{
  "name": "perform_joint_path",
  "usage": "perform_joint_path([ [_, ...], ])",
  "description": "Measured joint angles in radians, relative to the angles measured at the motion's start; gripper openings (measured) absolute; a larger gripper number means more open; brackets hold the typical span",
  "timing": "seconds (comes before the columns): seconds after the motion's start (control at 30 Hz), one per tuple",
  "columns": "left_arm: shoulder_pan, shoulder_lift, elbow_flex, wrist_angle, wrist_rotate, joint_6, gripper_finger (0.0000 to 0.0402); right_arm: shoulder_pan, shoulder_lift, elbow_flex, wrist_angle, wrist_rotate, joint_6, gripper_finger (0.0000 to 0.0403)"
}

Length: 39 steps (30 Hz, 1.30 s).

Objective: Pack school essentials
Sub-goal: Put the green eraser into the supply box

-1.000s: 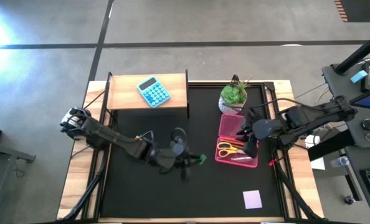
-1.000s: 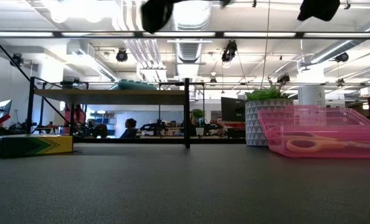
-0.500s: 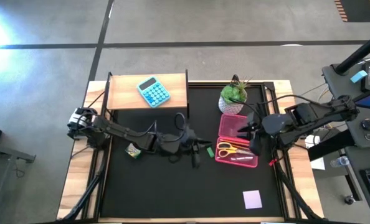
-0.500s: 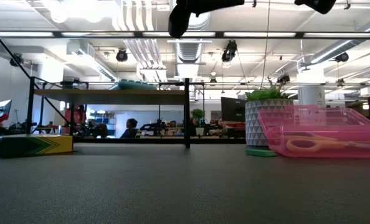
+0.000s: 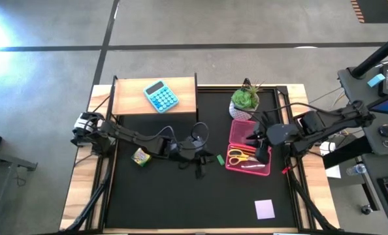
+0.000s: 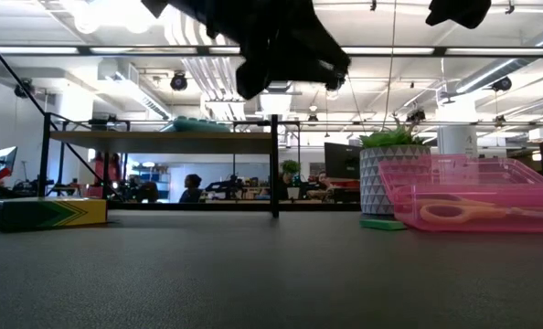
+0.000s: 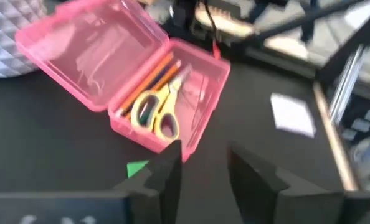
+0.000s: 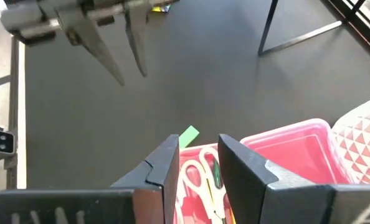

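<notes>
A small green eraser (image 5: 219, 158) lies flat on the black mat just left of the open pink case (image 5: 249, 149), also seen in the left wrist view (image 7: 137, 168). In the case lie yellow-handled scissors (image 7: 154, 112) and thin pencils (image 7: 152, 82). My left gripper (image 5: 198, 168) hovers open over the mat left of the eraser, with nothing between its fingers (image 7: 170, 171). My right gripper (image 5: 262, 155) hangs open above the case, holding nothing (image 8: 197, 168). A yellow-green crayon box (image 5: 140, 156) lies at mid-left, and a lilac notepad (image 5: 264, 209) lies near the front right.
A light-blue calculator (image 5: 161, 96) sits on a wooden shelf (image 5: 125, 98) at the back left. A green plant in a white pot (image 5: 245, 99) stands just behind the case's raised lid (image 7: 88, 53). Bare mat stretches across the front and middle.
My left gripper has moved toward the table's right edge and sunk lower, nearing the pink case. The green eraser, off the mat a second ago, now lies on the mat beside the case. The left arm has swung off the crayon box, which now shows.
</notes>
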Motion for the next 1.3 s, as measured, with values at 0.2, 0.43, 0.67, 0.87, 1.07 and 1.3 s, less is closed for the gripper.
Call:
perform_joint_path([
  [0.2, 0.003, 0.064, 0.004, 0.006, 0.015, 0.222, 0.0179, 0.000, 0.033, -0.006, 0.000, 0.024, 0.055, 0.0102],
  [0.43, 0.001, 0.047, 0.002, -0.071, 0.023, 0.192, 0.0203, -0.002, 0.134, -0.048, 0.035, 0.079, 0.167, 0.0102],
  [0.67, -0.015, -0.064, 0.005, -0.290, 0.076, 0.050, 0.0203, -0.003, 0.291, -0.055, 0.094, 0.078, 0.169, 0.0103],
  [0.87, -0.072, -0.183, 0.001, -0.485, 0.130, 0.027, 0.0203, -0.029, 0.411, -0.053, 0.186, 0.015, 0.246, 0.0132],
  [1.07, -0.132, -0.322, -0.006, -0.652, 0.135, 0.027, 0.0203, -0.065, 0.534, -0.033, 0.305, -0.068, 0.288, 0.0181],
  [1.3, -0.164, -0.450, -0.012, -0.701, 0.135, 0.050, 0.0203, -0.117, 0.670, 0.035, 0.276, -0.092, 0.299, 0.0205],
])
